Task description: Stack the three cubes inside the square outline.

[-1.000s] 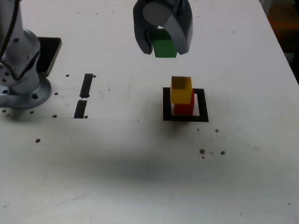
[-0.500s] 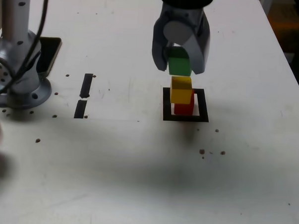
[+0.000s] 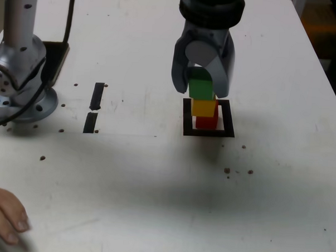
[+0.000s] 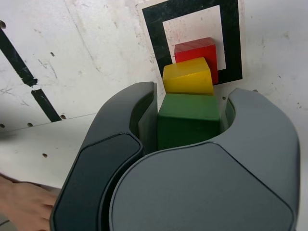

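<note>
the end effector (image 3: pixel 201 87), pinching the green cube (image 3: pixel 201 89), seems at final placement; next, settle it squarely on the yellow cube (image 3: pixel 203 109), then release.

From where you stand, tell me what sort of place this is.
Probably a robotics lab or test bench: a robot arm over a scuffed white tabletop, with black tape strips and a taped square as markings.

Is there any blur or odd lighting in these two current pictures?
Exterior view: a soft dark shadow spreads over the near tabletop, with a darker one beside the person's hand. Wrist view: the green cube looks larger than the red cube, probably from being closer.
</note>
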Controlling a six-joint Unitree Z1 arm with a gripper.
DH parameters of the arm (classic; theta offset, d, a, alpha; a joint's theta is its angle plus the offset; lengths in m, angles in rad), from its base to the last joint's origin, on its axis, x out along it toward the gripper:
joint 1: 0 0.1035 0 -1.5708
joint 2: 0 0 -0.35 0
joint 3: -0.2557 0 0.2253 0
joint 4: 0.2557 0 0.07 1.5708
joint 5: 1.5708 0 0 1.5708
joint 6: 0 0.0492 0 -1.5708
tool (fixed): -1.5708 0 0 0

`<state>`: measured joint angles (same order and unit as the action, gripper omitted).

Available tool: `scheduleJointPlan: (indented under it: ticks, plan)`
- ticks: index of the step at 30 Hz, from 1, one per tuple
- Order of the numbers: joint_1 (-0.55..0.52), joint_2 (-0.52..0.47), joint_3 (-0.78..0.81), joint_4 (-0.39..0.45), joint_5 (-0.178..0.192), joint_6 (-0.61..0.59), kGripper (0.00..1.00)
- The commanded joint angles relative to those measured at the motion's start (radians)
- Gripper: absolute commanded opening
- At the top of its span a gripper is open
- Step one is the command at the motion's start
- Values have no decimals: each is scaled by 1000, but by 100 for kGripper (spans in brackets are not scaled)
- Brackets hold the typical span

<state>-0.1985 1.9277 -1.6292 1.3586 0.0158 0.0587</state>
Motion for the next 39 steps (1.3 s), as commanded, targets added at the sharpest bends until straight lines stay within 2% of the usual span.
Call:
scheduleJointPlan:
  ticks: [1,10,19,37,39]
  plan:
    - [3,3,5,-7,0,0,17]
    - [12,3,15,-7,14,0,38]
    - [16,1,16,-6,29,0,50]
    - [16,8,12,-19,39,8,59]
    - [16,7,11,-20,39,10,63]
